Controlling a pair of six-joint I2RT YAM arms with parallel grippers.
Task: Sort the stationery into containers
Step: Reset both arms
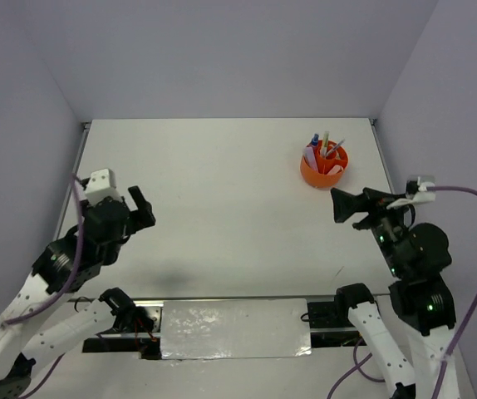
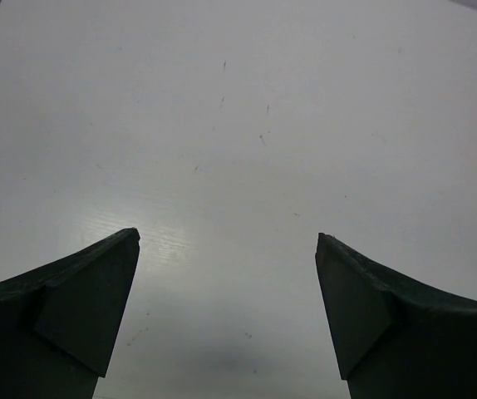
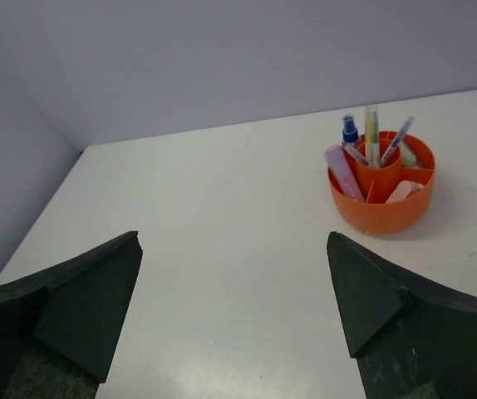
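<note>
Pastel pens and markers (image 3: 372, 140) are sitting in the round orange plastic divided pot (image 3: 380, 214), far right on the white table (image 1: 222, 191).
Left gripper (image 1: 143, 208) and right gripper (image 1: 336, 206) are hovering, jaws wide, gripping nothing.

The round orange pot (image 1: 312, 178) is sitting upright on the white surface in the upper right of the overhead view, and right of centre in the right wrist view. Inner dividers are splitting it into outer compartments around a central tube. Thin pens are standing up from the middle, poking above the rim: a blue-capped pen (image 3: 350, 130), a yellow-green pen (image 3: 371, 125) and a blue pen (image 3: 402, 131) tilting right. A stubby purple marker (image 3: 341, 171) is leaning in the left compartment, a pale pink piece (image 3: 400, 191) is lying in the front one, and a pale green piece (image 3: 407, 155) is resting at the right.
</note>
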